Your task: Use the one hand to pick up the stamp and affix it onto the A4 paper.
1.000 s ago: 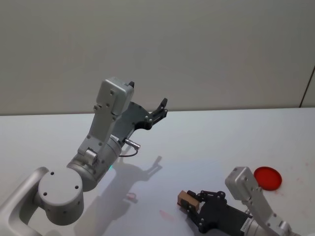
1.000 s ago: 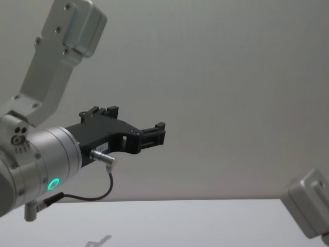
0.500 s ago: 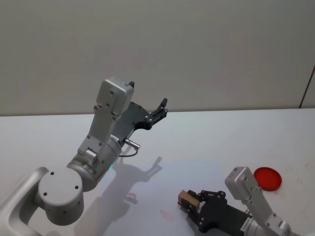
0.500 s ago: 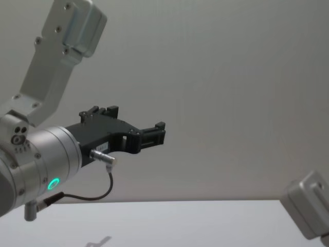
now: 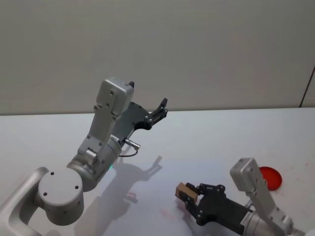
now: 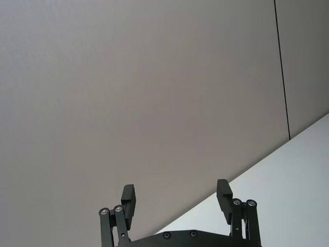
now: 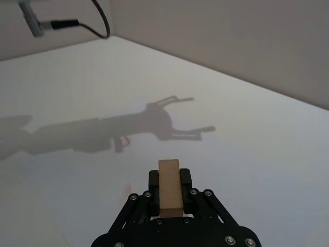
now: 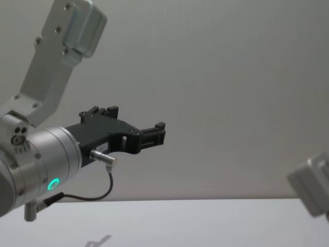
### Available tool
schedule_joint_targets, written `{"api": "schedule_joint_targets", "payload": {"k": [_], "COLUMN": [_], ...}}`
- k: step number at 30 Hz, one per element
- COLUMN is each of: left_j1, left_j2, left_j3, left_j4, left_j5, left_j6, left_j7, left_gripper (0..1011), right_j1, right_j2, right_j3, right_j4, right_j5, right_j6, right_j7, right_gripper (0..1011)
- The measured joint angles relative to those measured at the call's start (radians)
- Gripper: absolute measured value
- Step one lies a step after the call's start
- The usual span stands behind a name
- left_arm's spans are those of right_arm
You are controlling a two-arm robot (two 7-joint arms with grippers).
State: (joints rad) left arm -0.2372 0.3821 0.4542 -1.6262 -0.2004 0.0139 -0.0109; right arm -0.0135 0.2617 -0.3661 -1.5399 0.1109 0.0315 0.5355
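My right gripper point(image 5: 186, 193), the slim black hand, is shut on the stamp point(image 5: 185, 190), a small light-brown block, just above the white surface at the front right. In the right wrist view the stamp point(image 7: 169, 189) stands upright between the fingers of the right gripper point(image 7: 169, 179). I cannot tell the A4 paper apart from the white surface. My left gripper point(image 5: 161, 107) is raised high at centre left, open and holding nothing. It appears as the left gripper point(image 6: 175, 191) against the wall and as the left gripper point(image 8: 160, 131) pointing right.
A red round disc point(image 5: 271, 177) lies on the table point(image 5: 206, 142) right of my right arm. Faint pink marks point(image 5: 165, 213) show on the white surface left of the stamp. The left arm's shadow point(image 7: 128, 126) falls across the surface ahead.
My right arm has shifted up and to the right, and the stamp in its fingers has risen slightly. The left arm has not moved.
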Motion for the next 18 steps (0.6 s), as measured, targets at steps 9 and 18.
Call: {"api": "schedule_joint_targets", "payload": {"k": [9, 18], "left_j1": [0.000, 0.000], "left_j2": [0.000, 0.000], "left_j3": [0.000, 0.000], "left_j4": [0.000, 0.000], "left_j5": [0.000, 0.000], "left_j6": [0.000, 0.000], "left_j7": [0.000, 0.000], "left_gripper": [1001, 1001], "right_j1": [-0.006, -0.013], "right_j2": [0.006, 0.022], "right_j3": [0.006, 0.019], "right_j4": [-0.076, -0.123], "right_j5": [0.073, 0.117], "right_j6": [0.012, 0.015], "right_j7": [0.002, -0.009], "right_gripper": [220, 219]}}
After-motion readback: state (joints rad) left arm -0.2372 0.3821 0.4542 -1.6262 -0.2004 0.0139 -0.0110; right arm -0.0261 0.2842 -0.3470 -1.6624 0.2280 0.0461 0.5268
